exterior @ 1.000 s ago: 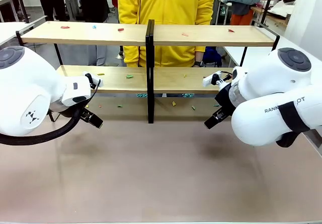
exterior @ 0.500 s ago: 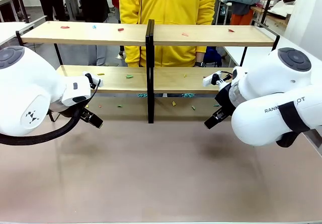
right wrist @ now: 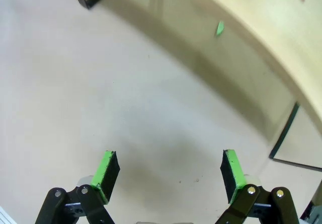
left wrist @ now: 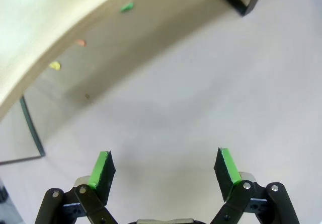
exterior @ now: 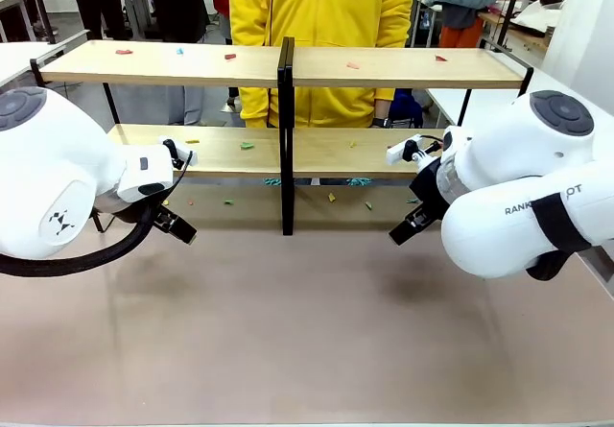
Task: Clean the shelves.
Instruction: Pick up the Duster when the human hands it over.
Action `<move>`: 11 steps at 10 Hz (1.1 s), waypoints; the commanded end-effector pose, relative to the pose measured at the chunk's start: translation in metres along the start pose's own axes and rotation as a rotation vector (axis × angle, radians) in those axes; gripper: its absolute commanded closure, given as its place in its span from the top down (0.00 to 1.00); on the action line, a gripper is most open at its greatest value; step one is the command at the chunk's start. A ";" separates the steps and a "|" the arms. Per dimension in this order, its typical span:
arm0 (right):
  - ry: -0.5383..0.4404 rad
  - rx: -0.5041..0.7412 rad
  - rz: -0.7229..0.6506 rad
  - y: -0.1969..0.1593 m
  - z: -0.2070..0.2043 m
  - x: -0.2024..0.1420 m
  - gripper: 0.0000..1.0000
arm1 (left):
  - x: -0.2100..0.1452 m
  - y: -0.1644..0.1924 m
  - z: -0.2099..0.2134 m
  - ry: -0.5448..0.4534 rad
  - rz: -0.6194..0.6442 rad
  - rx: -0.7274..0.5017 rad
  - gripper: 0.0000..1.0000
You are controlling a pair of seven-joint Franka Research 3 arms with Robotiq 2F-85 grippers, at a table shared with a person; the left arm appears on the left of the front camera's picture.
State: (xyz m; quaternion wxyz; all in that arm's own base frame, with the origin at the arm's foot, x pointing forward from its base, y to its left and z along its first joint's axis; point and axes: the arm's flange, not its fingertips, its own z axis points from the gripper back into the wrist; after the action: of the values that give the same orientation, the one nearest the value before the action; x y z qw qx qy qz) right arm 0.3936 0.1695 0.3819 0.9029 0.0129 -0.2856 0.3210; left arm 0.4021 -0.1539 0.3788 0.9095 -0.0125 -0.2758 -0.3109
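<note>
The shelves [exterior: 403, 66] are a two-tier rack of light-wood boards on a black frame with a black centre post [exterior: 285, 130], standing across the far half of the table. Small coloured scraps [exterior: 230, 57] lie on both boards and on the tabletop beneath. My left gripper [exterior: 173, 224] hangs low in front of the lower board's left part, open and empty [left wrist: 163, 169]. My right gripper [exterior: 403, 230] hangs in front of the right part, open and empty [right wrist: 168, 171]. The lower board's front edge curves across the left wrist view, with scraps [left wrist: 127, 6] below it.
A person in a yellow top [exterior: 321, 24] stands close behind the shelves. White tables [exterior: 19, 58] flank the rack on both sides. The beige tabletop [exterior: 307, 331] stretches bare in front of both grippers. A green scrap [right wrist: 220, 28] lies under the board in the right wrist view.
</note>
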 end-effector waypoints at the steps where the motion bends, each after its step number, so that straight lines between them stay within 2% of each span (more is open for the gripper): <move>1: -0.122 0.033 0.023 -0.011 0.095 -0.016 1.00 | -0.040 0.010 0.089 -0.148 -0.133 -0.077 1.00; 3: -0.286 -0.026 0.014 -0.036 0.195 -0.044 1.00 | -0.099 0.020 0.189 -0.374 -0.211 -0.074 1.00; 4: -0.356 -0.064 0.021 -0.038 0.232 -0.055 1.00 | -0.126 0.022 0.226 -0.489 -0.257 -0.096 1.00; 5: -0.472 -0.129 0.019 -0.042 0.265 -0.063 1.00 | -0.148 0.025 0.254 -0.619 -0.241 -0.125 1.00; 6: -0.466 -0.341 -0.022 -0.037 0.266 -0.061 1.00 | -0.148 0.030 0.256 -0.693 -0.095 0.054 1.00; 7: -0.402 -0.087 -0.020 -0.060 0.255 0.009 1.00 | 0.011 0.068 0.238 -0.504 -0.220 -0.042 1.00; 8: -0.340 -0.015 -0.022 -0.053 0.228 0.028 1.00 | -0.011 0.088 0.289 -0.625 -0.178 -0.017 1.00; 9: -0.376 -0.013 -0.038 -0.057 0.233 0.031 1.00 | -0.007 0.090 0.294 -0.703 -0.188 -0.118 1.00; 10: -0.394 -0.024 -0.048 -0.058 0.241 0.032 1.00 | -0.006 0.101 0.308 -0.759 -0.208 -0.141 1.00; 11: -0.403 -0.033 -0.030 -0.061 0.246 0.030 1.00 | -0.016 0.099 0.308 -0.799 -0.167 -0.124 1.00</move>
State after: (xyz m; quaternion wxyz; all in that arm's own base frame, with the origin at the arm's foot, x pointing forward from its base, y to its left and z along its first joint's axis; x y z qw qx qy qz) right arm 0.3252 0.0991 0.5919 0.8420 0.0550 -0.4451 0.2999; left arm 0.2980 -0.0166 0.6478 0.7209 -0.1443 -0.5637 -0.3765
